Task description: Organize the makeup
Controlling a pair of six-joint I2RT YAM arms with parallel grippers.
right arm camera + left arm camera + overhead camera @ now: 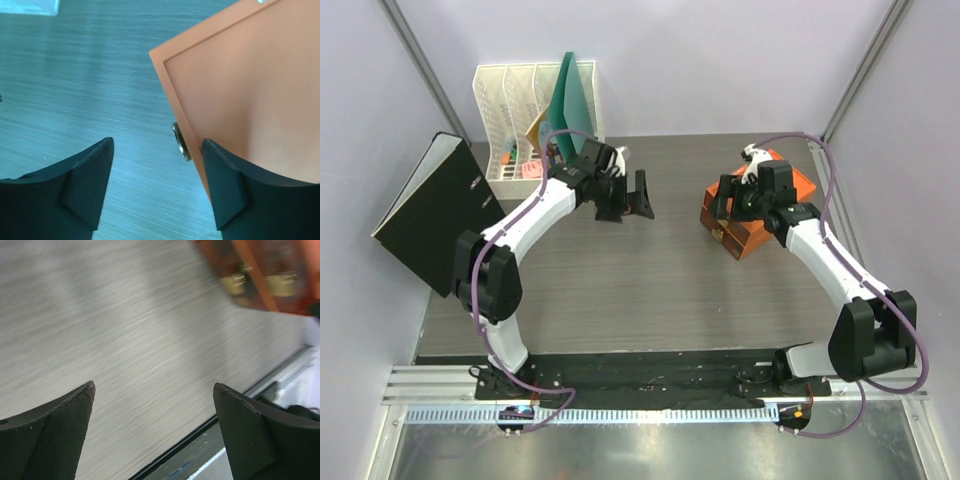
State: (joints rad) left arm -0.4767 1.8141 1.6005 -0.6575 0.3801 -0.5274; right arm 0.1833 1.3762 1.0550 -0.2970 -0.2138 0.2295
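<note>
No makeup item shows clearly in any view. The orange drawer box (760, 220) stands at the right of the table, with gold pulls on its front (282, 282). My right gripper (732, 203) is open and empty over the box's left edge. In the right wrist view the gripper (157, 141) straddles the edge of the orange box top (240, 85), with a metal ring knob (181, 141) between the fingers. My left gripper (628, 207) is open and empty above bare table at centre-back; it also shows in the left wrist view (154, 386).
A black binder (430, 215) leans at the far left. A white mesh file organizer (515, 110) with a green folder (572, 100) and small coloured items stands at the back left. The table's dark front edge (200, 430) runs below my left gripper.
</note>
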